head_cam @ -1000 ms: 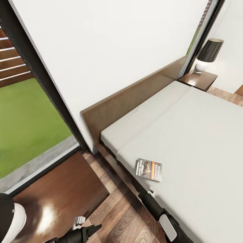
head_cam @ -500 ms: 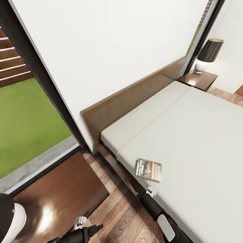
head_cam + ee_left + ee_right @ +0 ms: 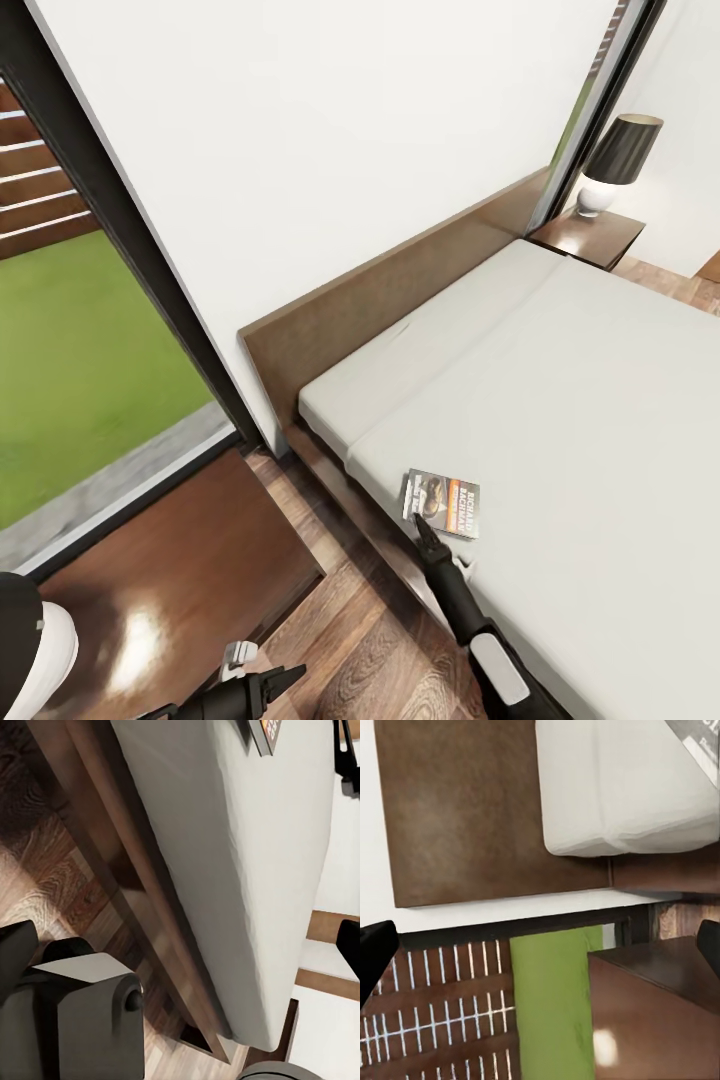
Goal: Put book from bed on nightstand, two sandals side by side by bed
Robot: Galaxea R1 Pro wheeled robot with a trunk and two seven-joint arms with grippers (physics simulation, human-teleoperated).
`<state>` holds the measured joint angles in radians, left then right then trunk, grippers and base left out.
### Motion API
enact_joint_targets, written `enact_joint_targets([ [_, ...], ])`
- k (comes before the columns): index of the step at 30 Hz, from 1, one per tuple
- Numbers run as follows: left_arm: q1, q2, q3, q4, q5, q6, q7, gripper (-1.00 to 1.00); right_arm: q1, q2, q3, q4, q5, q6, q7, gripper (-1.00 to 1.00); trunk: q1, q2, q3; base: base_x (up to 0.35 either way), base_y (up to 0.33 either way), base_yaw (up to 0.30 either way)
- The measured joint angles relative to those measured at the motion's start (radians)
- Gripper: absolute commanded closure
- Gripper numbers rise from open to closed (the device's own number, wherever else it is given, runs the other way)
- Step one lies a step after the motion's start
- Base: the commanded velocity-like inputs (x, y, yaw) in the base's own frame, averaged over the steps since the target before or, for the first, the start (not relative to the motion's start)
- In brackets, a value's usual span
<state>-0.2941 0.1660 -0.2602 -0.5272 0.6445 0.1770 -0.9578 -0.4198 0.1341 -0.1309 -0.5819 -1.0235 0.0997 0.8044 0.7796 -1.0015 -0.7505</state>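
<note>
The book (image 3: 441, 503), dark grey with an orange band, lies flat on the pale mattress of the bed (image 3: 570, 400) close to its near edge. My right gripper (image 3: 430, 535) reaches up from the floor side, one dark fingertip at the book's near edge. In the right wrist view its fingers (image 3: 375, 952) stand wide apart, open and empty, with a corner of the book (image 3: 697, 742) in sight. My left gripper (image 3: 252, 680) hangs low over the floor beside the near nightstand (image 3: 170, 570), open and empty. The sandals are out of view.
A dark wooden headboard (image 3: 400, 290) runs along the white wall. A second nightstand (image 3: 587, 237) carries a black-shaded lamp (image 3: 620, 160) at the bed's far side. A tall window (image 3: 90, 360) onto grass stands behind the near nightstand. Wood-plank floor (image 3: 360, 640) lies between nightstand and bed.
My right gripper has risen from beside the bed frame to the mattress edge and reached the book's near edge. The book and the left arm have not moved.
</note>
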Motion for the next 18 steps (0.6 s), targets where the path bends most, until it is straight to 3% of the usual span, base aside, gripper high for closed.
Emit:
enact_joint_targets([
  [4,0.0,0.0,0.0,0.0,0.0,0.0,0.0,-1.0,0.0,0.0,0.0,0.002,-0.026,0.0,0.0,-1.0,0.0,0.0,0.0,0.0,0.0,0.0],
  [18,0.0,0.0,0.0,0.0,0.0,0.0,0.0,-1.0,0.0,-0.001,-0.001,0.008,-0.041,0.0,0.001,-1.0,0.0,0.0,0.0,0.0,0.0,0.0],
])
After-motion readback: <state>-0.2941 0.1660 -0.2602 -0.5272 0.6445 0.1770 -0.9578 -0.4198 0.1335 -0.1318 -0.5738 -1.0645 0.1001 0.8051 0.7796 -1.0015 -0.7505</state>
